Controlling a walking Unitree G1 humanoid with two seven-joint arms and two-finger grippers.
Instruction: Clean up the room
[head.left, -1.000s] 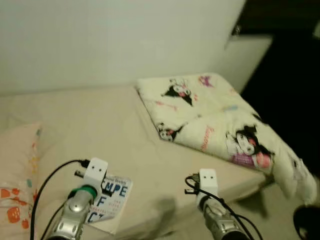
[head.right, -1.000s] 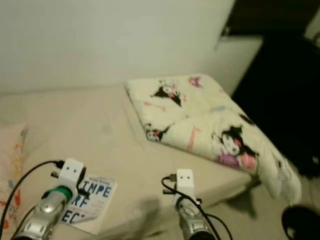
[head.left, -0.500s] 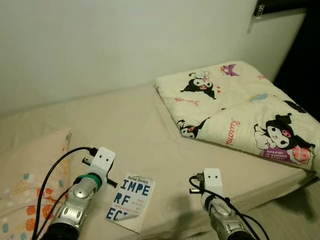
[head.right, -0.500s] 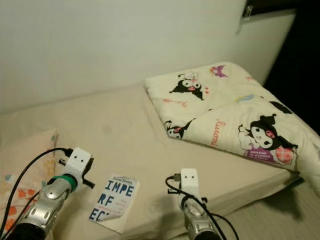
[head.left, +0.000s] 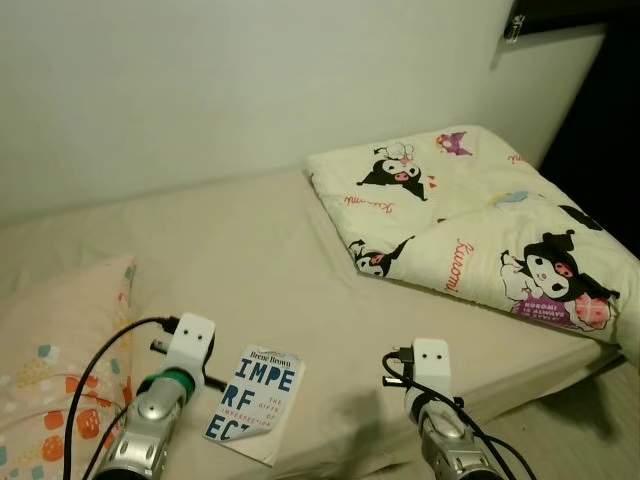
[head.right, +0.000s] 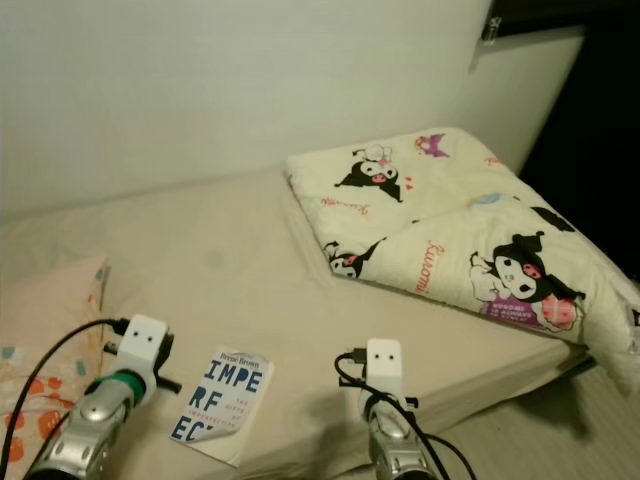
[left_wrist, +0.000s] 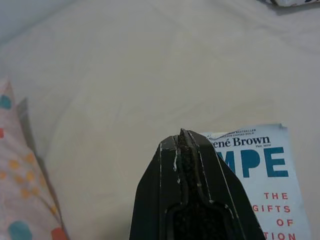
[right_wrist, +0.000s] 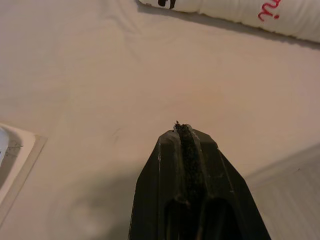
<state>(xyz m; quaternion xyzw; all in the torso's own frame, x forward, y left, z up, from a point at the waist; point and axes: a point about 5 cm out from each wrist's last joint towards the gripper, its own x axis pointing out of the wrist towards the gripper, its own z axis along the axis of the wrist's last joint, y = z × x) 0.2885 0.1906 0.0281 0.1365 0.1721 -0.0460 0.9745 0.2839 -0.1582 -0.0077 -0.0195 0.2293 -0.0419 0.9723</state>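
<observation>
Looking down through the head camera, we see our book (head.left: 254, 402) near the bed's (head.left: 230, 260) front edge, beside a folded blanket (head.left: 470, 235). Left wrist: left end effector (left_wrist: 182, 137) pressed together, seemingly above the book. Right wrist: right end effector (right_wrist: 181, 130) together over sheet.

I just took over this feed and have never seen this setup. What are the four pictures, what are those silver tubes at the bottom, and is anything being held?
The two wide pictures come from a stereo camera on a humanoid robot's head, looking down at a bed. The silver tubes are its own arms: left arm, right arm.

The two close-ups come from cameras on its wrists, each looking along that arm's black fingers. The left gripper and the right gripper are both shut and hold nothing.

On the bed lie a book with blue letters near the front edge beside the left arm, a patterned pillow to the robot's left, and a folded cartoon-print blanket to its right.
</observation>
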